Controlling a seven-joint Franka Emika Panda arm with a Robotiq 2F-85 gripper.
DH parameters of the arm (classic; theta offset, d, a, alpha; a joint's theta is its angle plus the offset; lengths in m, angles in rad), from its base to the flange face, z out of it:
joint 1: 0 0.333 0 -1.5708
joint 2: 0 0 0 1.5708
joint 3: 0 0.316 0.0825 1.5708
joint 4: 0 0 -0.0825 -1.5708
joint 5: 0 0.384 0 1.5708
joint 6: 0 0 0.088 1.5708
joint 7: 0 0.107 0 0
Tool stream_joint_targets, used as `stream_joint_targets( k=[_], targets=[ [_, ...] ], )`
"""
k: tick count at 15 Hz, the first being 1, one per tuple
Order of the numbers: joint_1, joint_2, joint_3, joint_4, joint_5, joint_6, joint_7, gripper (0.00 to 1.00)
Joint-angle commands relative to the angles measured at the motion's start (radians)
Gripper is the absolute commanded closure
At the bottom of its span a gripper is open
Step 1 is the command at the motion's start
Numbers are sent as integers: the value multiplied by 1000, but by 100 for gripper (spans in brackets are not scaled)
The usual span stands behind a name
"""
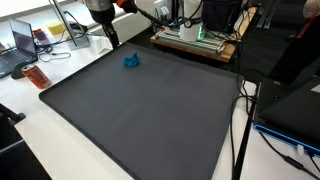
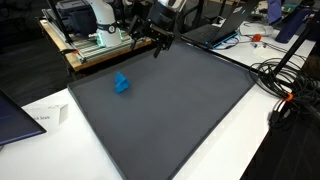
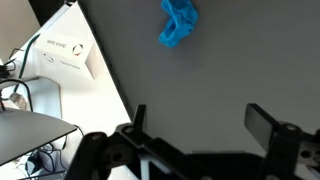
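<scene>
Overhead, the Franka arm reached down at the mat's far edge, with the Robotiq gripper (image 1: 108, 38) hanging above that edge in both exterior views (image 2: 160, 42). Its wrist was tipped so that the two fingers pointed down and slightly inward over the dark grey mat (image 1: 140, 115). In the wrist view the gripper (image 3: 200, 122) came in from the bottom. One black finger (image 3: 138, 116) stood on each side, spread wide apart, with bare mat showing between them and nothing held.

By count there was one arm, one gripper with two fingers, one mat and one blue crumpled cloth (image 1: 131, 61). The cloth lay alone on the mat, near the far edge and clear of the fingers. In an exterior view (image 2: 121, 83) it sat toward the mat's far corner region, apart from the gripper. In the wrist view it (image 3: 179, 24) lay on the mat ahead of the open fingers.

One white card (image 3: 62, 52) lay just off the mat's side edge and carried small dark print, too small to read. One open laptop (image 1: 20, 45) stood beyond the mat on the white table.
</scene>
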Motion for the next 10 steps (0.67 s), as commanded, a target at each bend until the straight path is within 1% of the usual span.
stream_joint_targets(
  k=[1, 3, 5, 10],
  targets=[
    [23, -13, -28, -49, -56, -6, -21, 0],
    [25, -15, -28, -52, -80, -31, -76, 0],
    [25, -3, -21, -45, -95, -39, -158, 0],
    [12, 23, -6, -27, -61, -55, -390, 0]
  ],
)
